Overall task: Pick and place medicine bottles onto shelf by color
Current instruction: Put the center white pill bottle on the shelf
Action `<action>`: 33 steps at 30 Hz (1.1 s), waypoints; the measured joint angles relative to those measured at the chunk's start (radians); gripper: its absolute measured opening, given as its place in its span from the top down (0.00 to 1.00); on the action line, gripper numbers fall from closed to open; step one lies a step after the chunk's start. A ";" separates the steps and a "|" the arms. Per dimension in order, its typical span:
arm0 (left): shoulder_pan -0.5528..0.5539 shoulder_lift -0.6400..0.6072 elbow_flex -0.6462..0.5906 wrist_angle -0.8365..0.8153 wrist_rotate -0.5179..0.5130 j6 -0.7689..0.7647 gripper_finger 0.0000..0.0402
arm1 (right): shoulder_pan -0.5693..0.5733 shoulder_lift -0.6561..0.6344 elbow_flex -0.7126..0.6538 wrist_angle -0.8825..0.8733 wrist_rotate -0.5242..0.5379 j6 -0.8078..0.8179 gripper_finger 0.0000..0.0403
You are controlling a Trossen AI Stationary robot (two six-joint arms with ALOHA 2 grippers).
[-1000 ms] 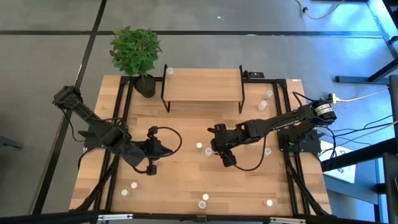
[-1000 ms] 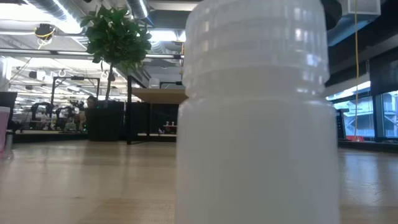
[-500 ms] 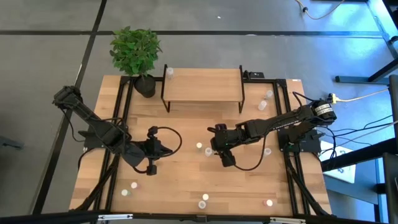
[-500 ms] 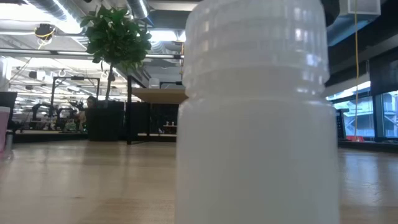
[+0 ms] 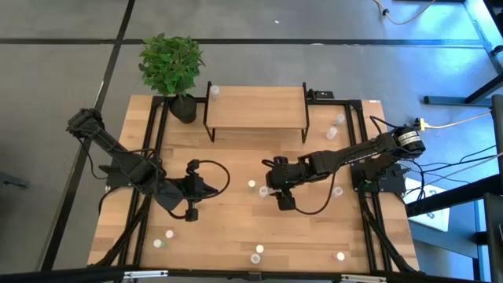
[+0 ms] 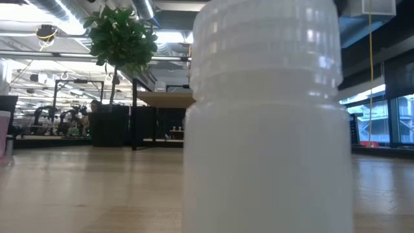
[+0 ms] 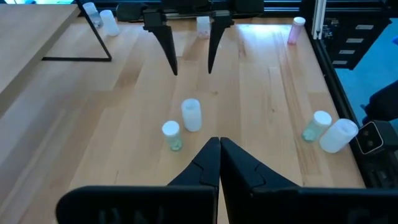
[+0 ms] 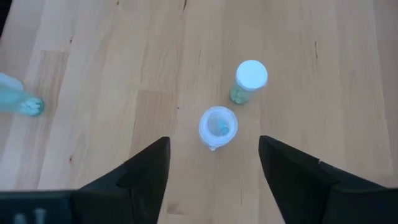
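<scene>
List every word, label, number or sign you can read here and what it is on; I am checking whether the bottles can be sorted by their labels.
None: no readable text in any view.
The medicine bottles on the table show no label or printing.
The shelf is bare wood, unmarked.
The big bottle close to the low camera is plain white.

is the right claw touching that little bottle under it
Apart. The right wrist view shows the right claw open, wood visible between each finger and the small bottle.

High view straight down; low view level, bottle [image 6: 268,116] close; wrist views share table centre.
</scene>
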State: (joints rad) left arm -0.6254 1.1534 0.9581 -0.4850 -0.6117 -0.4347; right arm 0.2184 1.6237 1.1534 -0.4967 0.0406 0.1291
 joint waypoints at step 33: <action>0.000 0.000 0.000 0.005 0.000 0.000 1.00 | 0.000 0.183 0.000 0.115 0.021 -0.031 0.09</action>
State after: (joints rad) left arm -0.6254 1.1538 0.9581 -0.4800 -0.6117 -0.4347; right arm 0.2180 1.8064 1.1534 -0.3815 0.0616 0.0982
